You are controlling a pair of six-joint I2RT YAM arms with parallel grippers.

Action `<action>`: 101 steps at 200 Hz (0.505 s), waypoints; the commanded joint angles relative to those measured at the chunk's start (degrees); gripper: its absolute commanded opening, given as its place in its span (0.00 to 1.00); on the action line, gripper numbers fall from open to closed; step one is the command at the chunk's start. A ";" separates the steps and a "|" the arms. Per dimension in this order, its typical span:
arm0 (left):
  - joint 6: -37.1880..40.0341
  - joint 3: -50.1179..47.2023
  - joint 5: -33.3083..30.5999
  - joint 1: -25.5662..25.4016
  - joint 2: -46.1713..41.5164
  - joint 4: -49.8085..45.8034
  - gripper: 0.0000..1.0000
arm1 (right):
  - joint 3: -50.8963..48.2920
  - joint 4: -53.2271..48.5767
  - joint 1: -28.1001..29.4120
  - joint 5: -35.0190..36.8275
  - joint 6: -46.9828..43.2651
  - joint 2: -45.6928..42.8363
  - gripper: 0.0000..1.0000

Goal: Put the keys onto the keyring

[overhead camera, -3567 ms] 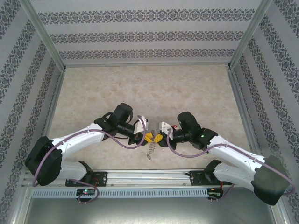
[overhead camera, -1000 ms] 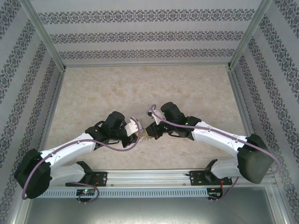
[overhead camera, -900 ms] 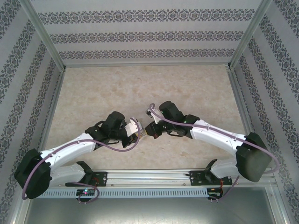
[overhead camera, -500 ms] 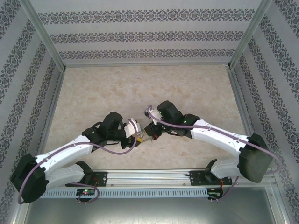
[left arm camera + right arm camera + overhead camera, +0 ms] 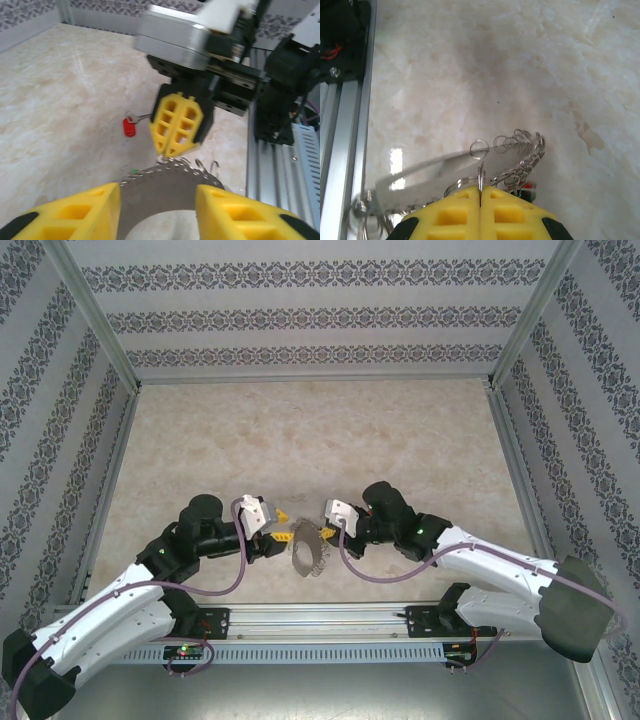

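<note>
Both arms have drawn back toward the near edge, and the left gripper (image 5: 284, 526) has opened, its 2 fingers apart on either side of the 1 keyring (image 5: 165, 184). The right gripper (image 5: 480, 194) is pinched together on the hoop's wire. 1 red key (image 5: 129, 127) lies on the table (image 5: 300, 430). A green fleck (image 5: 133, 171) by the hoop is too blurred to name.
</note>
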 commanded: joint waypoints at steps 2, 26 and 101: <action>-0.24 0.31 -3.02 0.71 2.30 2.75 0.37 | -2.37 5.19 0.50 -2.47 -5.72 -2.97 0.00; 4.56 2.68 2.61 0.70 8.96 2.08 0.36 | -2.76 4.38 -0.04 -4.62 -6.24 -3.67 0.00; 10.72 7.54 13.32 0.62 23.20 4.90 0.32 | -1.45 5.63 -7.69 -18.43 3.18 1.99 0.00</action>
